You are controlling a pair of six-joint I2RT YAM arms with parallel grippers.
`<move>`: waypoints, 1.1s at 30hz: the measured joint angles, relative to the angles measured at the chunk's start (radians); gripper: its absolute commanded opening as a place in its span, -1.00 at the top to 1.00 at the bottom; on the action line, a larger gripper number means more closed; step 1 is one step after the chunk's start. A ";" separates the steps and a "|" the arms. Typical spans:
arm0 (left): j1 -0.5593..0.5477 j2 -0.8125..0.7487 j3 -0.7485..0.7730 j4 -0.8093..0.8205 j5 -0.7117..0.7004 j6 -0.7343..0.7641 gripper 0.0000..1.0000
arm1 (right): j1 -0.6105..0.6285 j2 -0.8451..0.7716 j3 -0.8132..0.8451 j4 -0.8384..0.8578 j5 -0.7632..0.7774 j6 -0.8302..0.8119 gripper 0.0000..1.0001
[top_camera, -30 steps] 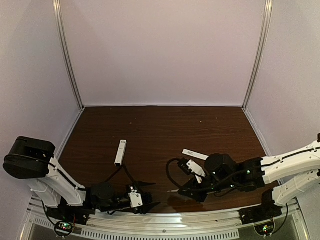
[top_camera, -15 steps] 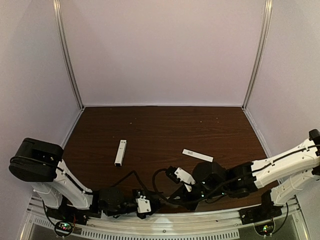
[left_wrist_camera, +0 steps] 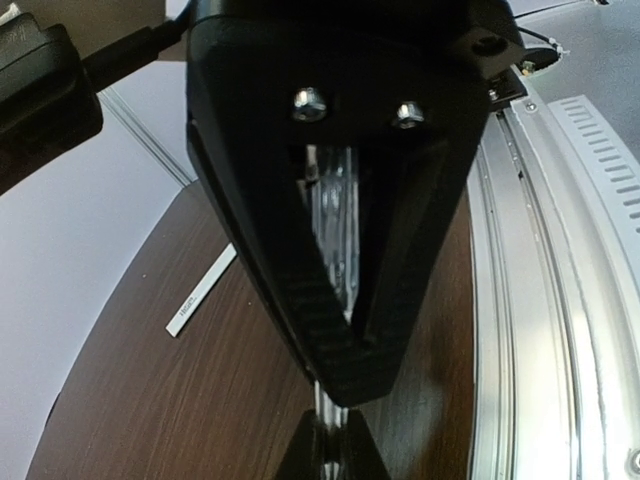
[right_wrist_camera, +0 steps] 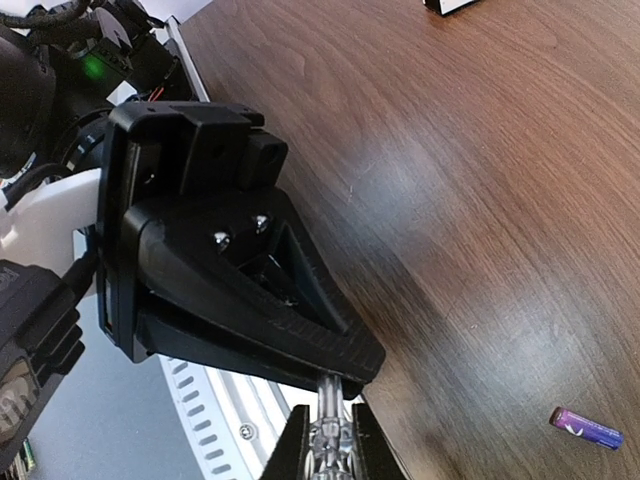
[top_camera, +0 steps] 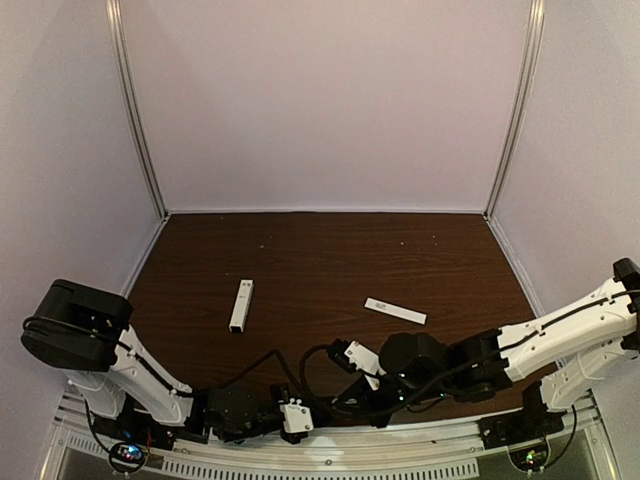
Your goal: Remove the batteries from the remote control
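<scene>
The back cover (top_camera: 395, 310) is off and lies well apart from the remote control (top_camera: 240, 305). One battery (right_wrist_camera: 585, 428) is out on the table (top_camera: 330, 250) near your arms, but you cannot tell if more sit inside. Your left gripper (left_wrist_camera: 345, 375) and right gripper (right_wrist_camera: 328, 445) both pinch the screwdriver (right_wrist_camera: 329, 402), not the remote control.

Dark wood-grain desk (top_camera: 330, 250) w/ 3 things lying flat on it. White remote control (top_camera: 240, 305): well beyond left jaws, far-left of them. Thin white cover strip (top_camera: 395, 310): beyond right jaws, apart. 1 purple battery (right_wrist_camera: 585, 428): beside right jaws, not touching.
</scene>
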 measured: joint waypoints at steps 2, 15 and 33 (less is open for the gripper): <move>-0.004 0.000 0.000 0.001 -0.015 0.000 1.00 | 0.002 0.000 0.000 0.002 0.011 0.003 0.64; -0.010 0.001 -0.007 0.032 -0.090 -0.027 1.00 | 0.004 -0.154 -0.012 -0.013 0.225 0.072 -0.99; 0.211 -0.026 0.139 -0.293 -0.176 -0.423 1.00 | 0.004 -0.463 -0.105 -0.200 0.692 0.251 -0.99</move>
